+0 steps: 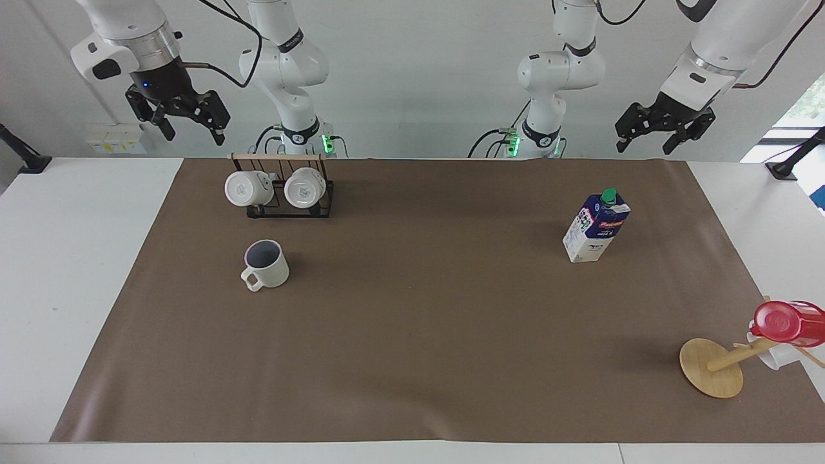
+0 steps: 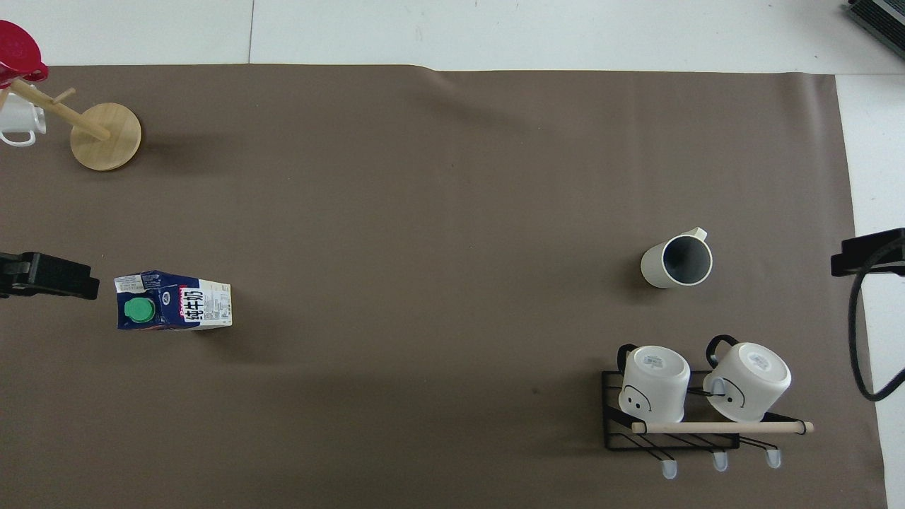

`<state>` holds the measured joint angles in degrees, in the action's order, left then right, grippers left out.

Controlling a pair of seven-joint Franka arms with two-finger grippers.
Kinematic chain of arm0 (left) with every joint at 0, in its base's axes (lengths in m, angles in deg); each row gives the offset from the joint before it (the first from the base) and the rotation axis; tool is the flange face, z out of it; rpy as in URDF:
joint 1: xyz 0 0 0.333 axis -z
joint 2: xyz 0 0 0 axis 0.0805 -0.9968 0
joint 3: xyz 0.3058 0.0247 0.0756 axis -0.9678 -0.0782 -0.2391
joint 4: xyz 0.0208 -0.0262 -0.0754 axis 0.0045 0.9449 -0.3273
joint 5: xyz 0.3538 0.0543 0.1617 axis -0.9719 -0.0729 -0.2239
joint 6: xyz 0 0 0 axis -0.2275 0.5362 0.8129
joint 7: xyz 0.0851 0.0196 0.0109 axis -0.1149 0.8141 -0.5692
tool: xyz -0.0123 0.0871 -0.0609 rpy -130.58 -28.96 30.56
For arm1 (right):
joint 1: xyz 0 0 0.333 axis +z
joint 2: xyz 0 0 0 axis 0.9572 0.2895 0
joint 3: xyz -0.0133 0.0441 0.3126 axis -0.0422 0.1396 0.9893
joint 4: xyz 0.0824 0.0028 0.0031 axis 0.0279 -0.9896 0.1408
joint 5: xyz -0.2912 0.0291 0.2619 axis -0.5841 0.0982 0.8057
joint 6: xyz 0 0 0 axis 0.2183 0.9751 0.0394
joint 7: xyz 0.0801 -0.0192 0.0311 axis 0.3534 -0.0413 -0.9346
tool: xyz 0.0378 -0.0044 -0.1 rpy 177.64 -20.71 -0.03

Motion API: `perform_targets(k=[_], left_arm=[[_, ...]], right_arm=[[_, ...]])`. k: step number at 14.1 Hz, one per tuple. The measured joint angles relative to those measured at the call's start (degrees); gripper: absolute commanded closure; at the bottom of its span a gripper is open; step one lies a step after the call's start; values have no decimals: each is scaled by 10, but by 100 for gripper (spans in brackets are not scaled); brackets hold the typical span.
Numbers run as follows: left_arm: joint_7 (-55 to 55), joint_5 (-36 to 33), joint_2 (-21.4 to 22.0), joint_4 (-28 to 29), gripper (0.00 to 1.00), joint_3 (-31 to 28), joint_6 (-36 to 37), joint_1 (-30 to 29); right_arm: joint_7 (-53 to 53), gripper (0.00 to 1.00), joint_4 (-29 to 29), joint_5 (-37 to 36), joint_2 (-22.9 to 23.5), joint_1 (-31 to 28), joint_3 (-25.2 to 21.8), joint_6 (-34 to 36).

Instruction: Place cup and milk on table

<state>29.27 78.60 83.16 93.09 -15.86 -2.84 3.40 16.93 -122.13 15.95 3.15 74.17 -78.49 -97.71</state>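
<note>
Cup [image 1: 265, 263] upright on the brown mat [image 1: 412, 335] of the table [image 1: 84, 270], toward the right arm's end, nothing visible inside, handle pointing away from the robots. It sits just farther from the robots than the black wire rack [image 1: 290, 207], not touching it. Rack carries two white mugs [image 1: 248, 188] hung on their sides, bases facing away from the robots.

Milk [image 1: 596, 229] stands upright on the mat toward the left arm's end, green cap on, well apart from the cup.

Wooden stand [image 1: 712, 367] at the mat corner far from the robots on the left arm's end, holds a red cup [image 1: 789, 322], with a white mug partly hidden by it.

Left gripper [image 1: 664, 132] raised over the mat at its end, fingers apart, holding nothing. Right gripper [image 1: 180, 122] raised over the mat at its end, fingers apart, holding nothing
</note>
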Motion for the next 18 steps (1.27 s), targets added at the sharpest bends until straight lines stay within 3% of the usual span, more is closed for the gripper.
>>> perform_targets(k=[18], left_arm=[[0,0,0,0,0,0,0,0]], right_arm=[[0,0,-13,0,-3,0,0,-14]])
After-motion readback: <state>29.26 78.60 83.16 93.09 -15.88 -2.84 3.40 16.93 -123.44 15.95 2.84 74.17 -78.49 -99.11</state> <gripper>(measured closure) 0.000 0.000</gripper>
